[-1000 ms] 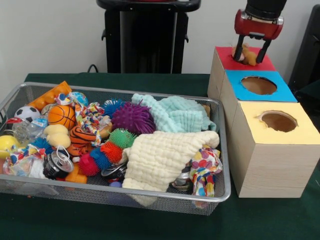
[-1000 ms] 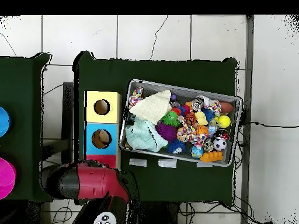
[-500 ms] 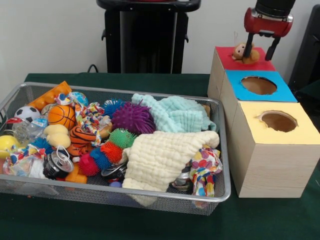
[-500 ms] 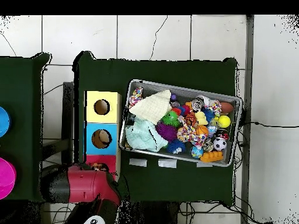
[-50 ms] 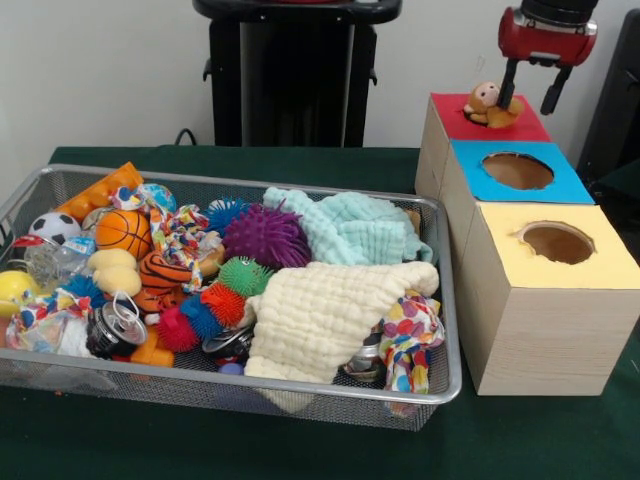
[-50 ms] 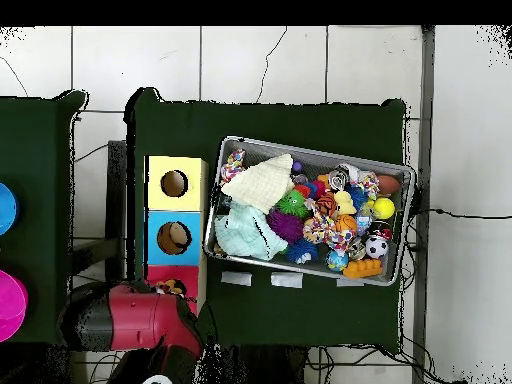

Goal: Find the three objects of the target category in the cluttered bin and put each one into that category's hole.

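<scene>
On the green table (image 5: 120,440), the wire bin (image 5: 440,385) sits crammed with balls, spiky toys and two cloths, as it was a second ago. Beside it the wooden box (image 5: 540,340) shows yellow, blue and red tops. Above the red end the gripper (image 5: 533,88) has risen since a second ago, its fingers spread and empty. The small plush animal (image 5: 488,103), earlier between those fingers, now rests released in the red top's hole (image 5: 478,117), head sticking out
</scene>
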Controlling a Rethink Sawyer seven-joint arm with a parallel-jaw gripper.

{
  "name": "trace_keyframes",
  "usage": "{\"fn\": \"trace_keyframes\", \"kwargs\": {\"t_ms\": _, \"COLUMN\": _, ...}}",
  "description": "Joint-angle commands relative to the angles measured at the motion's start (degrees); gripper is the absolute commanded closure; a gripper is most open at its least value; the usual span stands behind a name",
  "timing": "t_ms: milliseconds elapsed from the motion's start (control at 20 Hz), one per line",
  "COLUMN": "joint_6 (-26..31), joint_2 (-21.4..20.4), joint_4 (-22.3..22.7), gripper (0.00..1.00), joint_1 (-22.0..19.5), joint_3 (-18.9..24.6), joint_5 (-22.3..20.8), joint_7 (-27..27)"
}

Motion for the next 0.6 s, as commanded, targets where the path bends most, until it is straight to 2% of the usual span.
{"fn": "trace_keyframes", "kwargs": {"t_ms": 50, "joint_6": 6.66, "joint_2": 0.58, "joint_4": -4.09, "gripper": 0.00, "joint_1": 0.61, "joint_3": -0.06, "joint_5": 2.47, "joint_7": 15.60}}
{"fn": "trace_keyframes", "kwargs": {"t_ms": 600, "joint_6": 6.59, "joint_2": 0.59, "joint_4": -2.61, "gripper": 0.00, "joint_1": 0.91, "joint_3": 0.38, "joint_5": 3.65, "joint_7": 15.76}}
